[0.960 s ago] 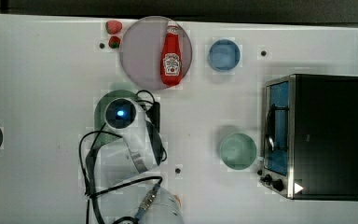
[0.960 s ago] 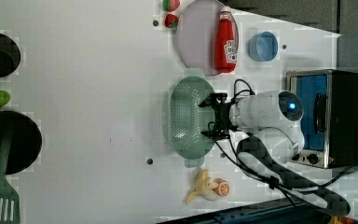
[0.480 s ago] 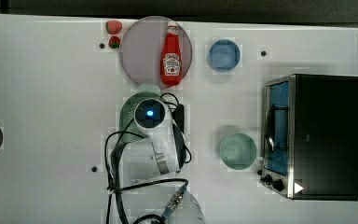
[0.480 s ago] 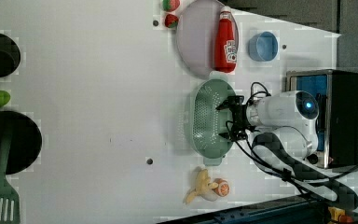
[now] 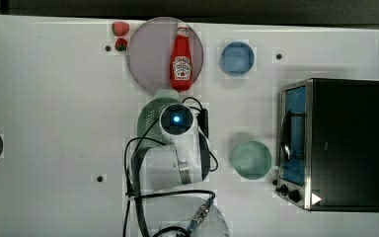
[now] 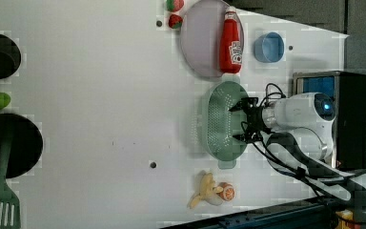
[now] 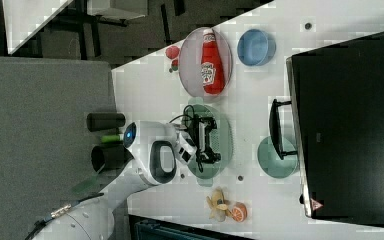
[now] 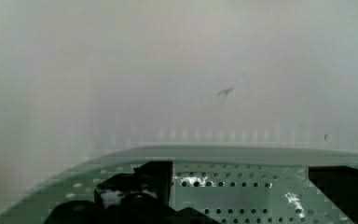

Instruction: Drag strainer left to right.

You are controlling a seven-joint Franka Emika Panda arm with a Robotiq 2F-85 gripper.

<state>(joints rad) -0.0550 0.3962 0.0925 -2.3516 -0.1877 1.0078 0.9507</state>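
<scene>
Since a second ago the strainer (image 6: 221,123) has slid with our arm from mid-counter toward the left view's right, and it now lies just below the plate (image 6: 201,40) that carries the ketchup bottle (image 6: 231,40), but we judge the drag still under way. Our pincer (image 6: 246,120) hangs spread wide inside the strainer's bowl, grasping nothing, its fingers (image 6: 238,105) just inside the rim on the side facing the toaster oven (image 6: 352,119), seemingly pressing that wall.
</scene>
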